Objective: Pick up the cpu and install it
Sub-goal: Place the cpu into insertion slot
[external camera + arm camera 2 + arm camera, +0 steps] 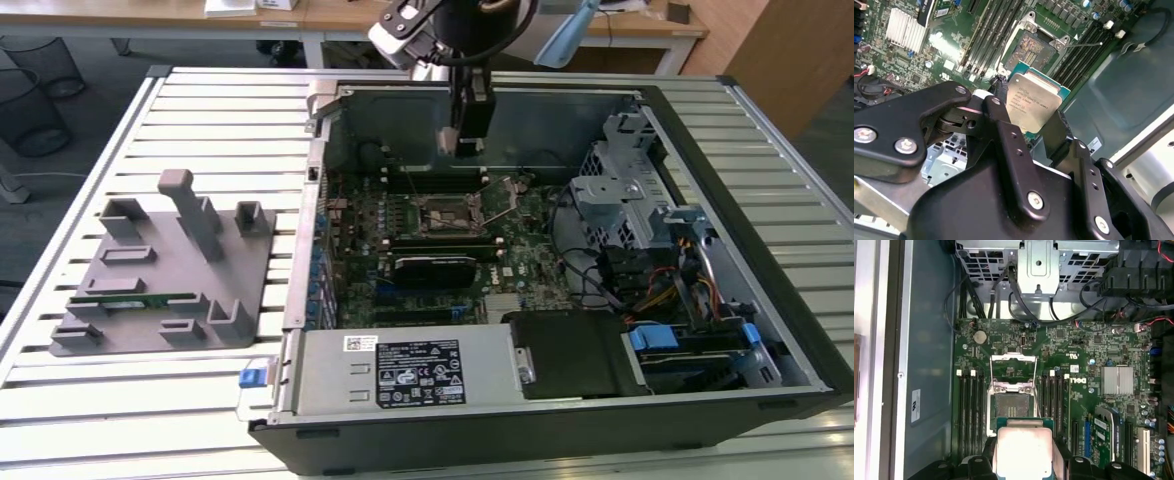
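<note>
End effector [1029, 107] fingers [1004, 145] are clenched on the cpu [1034, 100] in the second wrist view, one black finger on each of two opposite edges. The cpu's dull silver lid faces the camera and a thin green rim shows around it. It is held tilted and clear of the motherboard [919, 70]. Beyond it lies the open socket [1029, 47], bare, with long memory slots [991, 35] running on either side and a ribbed silver heatsink [904, 30] further off.

In the first wrist view the end effector [1023, 456] grasps the cpu [1023, 452] in the same way, with the fingers pressed against its sides. The chip sits just beside the socket [1010, 407] in this picture, not in it. The socket's metal load plate [1013, 367] is swung up and its lever wire stands free. Memory slots [970, 410] flank the socket, the silver heatsink [1117, 380] lies to one side, and a metal drive cage [1039, 260] with cables stands past the board's edge.

In the exterior view the end effector [461, 145] hangs inside the open computer case [747, 330], above the motherboard [534, 250] and near the case's far wall, with the socket [451, 212] below and slightly nearer the camera. The case lies on a slatted metal bench [214, 110]. On the exterior view's left, a grey fixture tray [160, 270] carries a green memory stick [134, 298].
</note>
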Robot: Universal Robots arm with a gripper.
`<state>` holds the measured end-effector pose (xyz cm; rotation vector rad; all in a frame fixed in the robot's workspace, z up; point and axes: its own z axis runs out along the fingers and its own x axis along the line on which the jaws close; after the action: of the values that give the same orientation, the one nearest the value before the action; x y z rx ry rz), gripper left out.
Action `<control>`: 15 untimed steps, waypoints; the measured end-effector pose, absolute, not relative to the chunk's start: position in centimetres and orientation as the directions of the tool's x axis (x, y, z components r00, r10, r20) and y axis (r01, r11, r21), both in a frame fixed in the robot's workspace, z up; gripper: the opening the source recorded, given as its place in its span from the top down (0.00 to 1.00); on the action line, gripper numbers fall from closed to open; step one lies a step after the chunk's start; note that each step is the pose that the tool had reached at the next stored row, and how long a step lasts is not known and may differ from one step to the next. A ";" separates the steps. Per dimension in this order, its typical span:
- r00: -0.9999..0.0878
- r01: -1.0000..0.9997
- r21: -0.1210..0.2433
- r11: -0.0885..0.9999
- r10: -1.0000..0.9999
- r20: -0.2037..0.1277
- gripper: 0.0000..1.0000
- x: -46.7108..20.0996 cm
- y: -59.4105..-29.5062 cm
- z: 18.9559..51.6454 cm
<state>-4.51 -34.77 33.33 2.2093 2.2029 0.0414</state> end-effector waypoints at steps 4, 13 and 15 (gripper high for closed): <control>0.003 0.999 0.034 -0.003 1.000 0.004 0.47 -4.5 -34.3 33.0; 0.004 0.999 0.034 -0.004 1.000 0.004 0.47 -4.5 -33.0 32.1; 0.004 0.999 0.034 -0.004 1.000 0.004 0.47 -4.5 -33.0 31.8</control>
<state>-4.50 -32.99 31.79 2.2101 2.2021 0.0413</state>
